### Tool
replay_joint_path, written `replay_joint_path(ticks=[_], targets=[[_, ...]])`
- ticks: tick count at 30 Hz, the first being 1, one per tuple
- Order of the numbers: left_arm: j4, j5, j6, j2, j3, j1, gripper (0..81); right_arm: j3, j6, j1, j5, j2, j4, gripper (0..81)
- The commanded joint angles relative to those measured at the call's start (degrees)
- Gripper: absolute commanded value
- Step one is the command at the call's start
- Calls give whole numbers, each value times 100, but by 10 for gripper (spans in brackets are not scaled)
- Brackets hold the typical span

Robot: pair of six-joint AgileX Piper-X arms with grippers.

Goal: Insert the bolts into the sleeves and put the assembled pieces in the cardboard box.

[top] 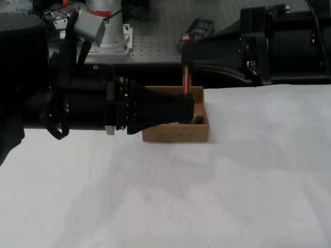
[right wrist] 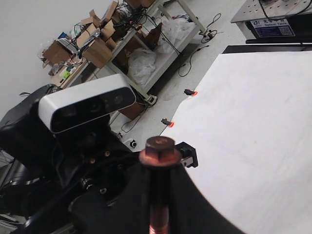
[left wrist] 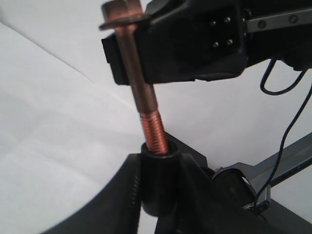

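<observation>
There was one copper bolt (left wrist: 141, 97), one black sleeve (left wrist: 157, 197), one cardboard box (top: 176, 135) and two grippers.

The left gripper (left wrist: 161, 168) was clamped on the sleeve, a finger pressed to each side and the open mouth facing up. The right gripper (left wrist: 127, 53) was closed on the bolt's smooth shank just under the flanged head, holding it nearly upright. The threaded tip sat in the sleeve's mouth, with most of the thread and all of the shank above the rim.

The left wrist view gave the close look at the thread meeting the sleeve. The right wrist view looked down on the hex head (right wrist: 157, 148), with the shank running down between that gripper's dark fingers (right wrist: 190, 204) and the left arm's wrist camera (right wrist: 85, 107) just beyond. The high view placed the bolt (top: 185, 80) hanging from the right gripper (top: 186, 56) above the box's far edge, where the left arm (top: 129, 108) reached in from the side across the box. The box stood on a white cloth (top: 217, 196). Something dark lay in its inner corner (top: 198, 120), too small to identify.
</observation>
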Motion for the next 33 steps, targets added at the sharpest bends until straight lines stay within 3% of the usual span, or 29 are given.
replay_joint_path(ticks=[1, 13, 23, 33], targets=[[-325, -233, 114, -28, -61, -5, 6, -29, -9, 20, -468, 24, 159, 19], [-481, -286, 114, -28, -90, -5, 6, -29, -338, 20, -781, 10, 272, 19], [-535, -655, 114, -28, -105, -5, 6, -29, -349, 20, -116, -79, 280, 19], [-612, -655, 114, -28, -105, -5, 6, -29, -262, 300, -126, -90, 274, 19]])
